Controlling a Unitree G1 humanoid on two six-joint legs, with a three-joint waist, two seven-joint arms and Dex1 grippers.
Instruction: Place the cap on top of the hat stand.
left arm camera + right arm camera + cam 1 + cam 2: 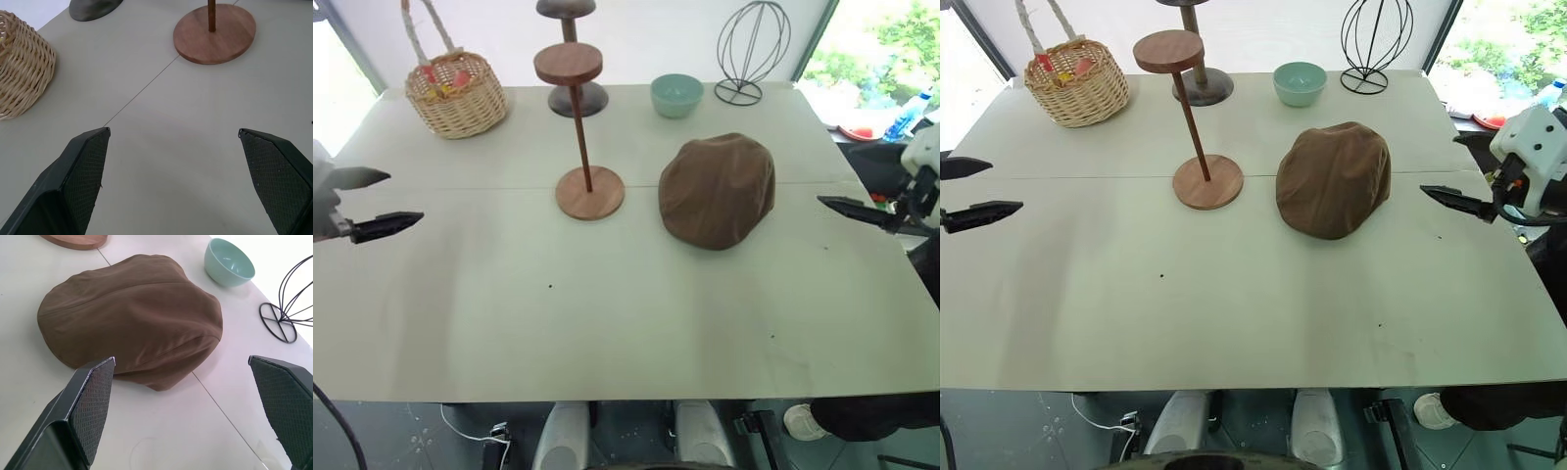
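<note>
Lying flat on the pale table (pixel 607 313), the cap (pixel 717 190) sits just to the right of the hat stand (pixel 582 137), near it but not touching. No gripper is in contact with the cap; its brown fabric is rounded and slightly creased.

Hat stand: upright, round base flat on the table, thin pole carrying a round disc top that is bare.

Behind the hat stand: a darker stand (pixel 576 59) with a domed base. To the left of the hat stand and further back, a wicker basket (pixel 457 91) holding red and yellow items. To the right of the hat stand and further back, a teal bowl (pixel 676 95), and beyond that a black wire globe-shaped stand (pixel 750 49).

Left gripper (pixel 380 203): well to the left of the hat stand, above the table edge, jaws spread wide, nothing between them.

Right gripper (pixel 195 396): well to the right of the hat stand, beyond the cap, pointing towards the cap, jaws spread wide, holding nothing.
</note>
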